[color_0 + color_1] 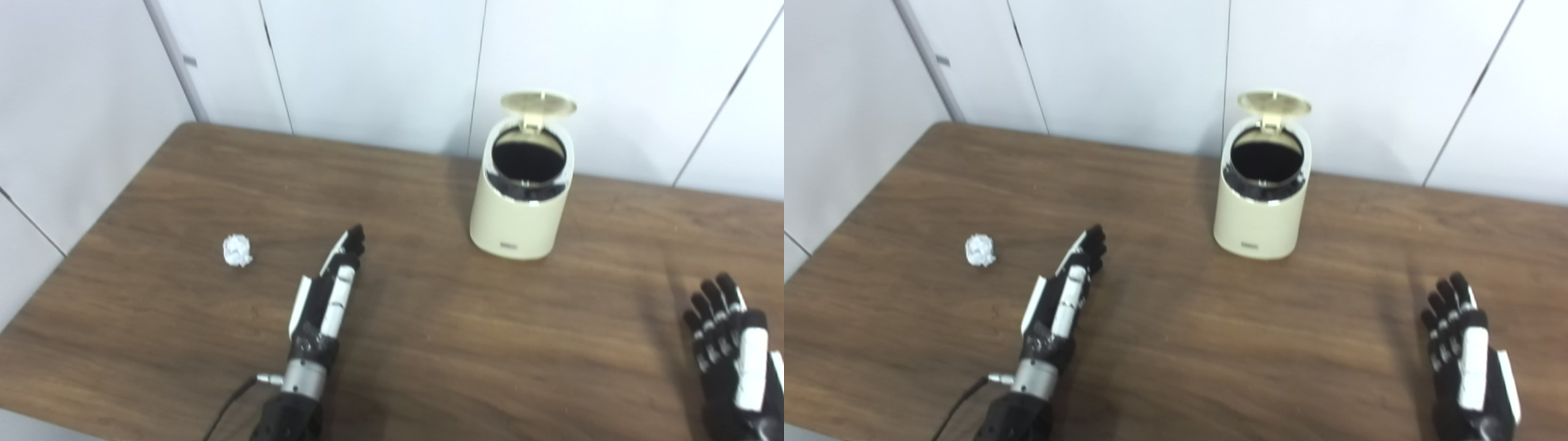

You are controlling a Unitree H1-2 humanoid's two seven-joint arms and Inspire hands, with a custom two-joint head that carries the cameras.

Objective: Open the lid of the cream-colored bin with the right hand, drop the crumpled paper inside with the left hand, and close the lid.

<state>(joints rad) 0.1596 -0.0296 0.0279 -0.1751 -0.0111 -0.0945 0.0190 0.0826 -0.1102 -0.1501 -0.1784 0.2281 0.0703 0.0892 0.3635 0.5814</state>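
On brown table [429, 367], cream bin [520, 214] lid [539, 103] raised, crumpled paper [237, 250] apart from left hand [327, 294], fingers straight, pressed together, right hand [732, 349] empty, fingers slightly spread.

Brown wooden table [184, 184] against white panelled walls [367, 61].

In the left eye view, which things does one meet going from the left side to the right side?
crumpled paper → left hand → cream-colored bin, its lid standing open → right hand
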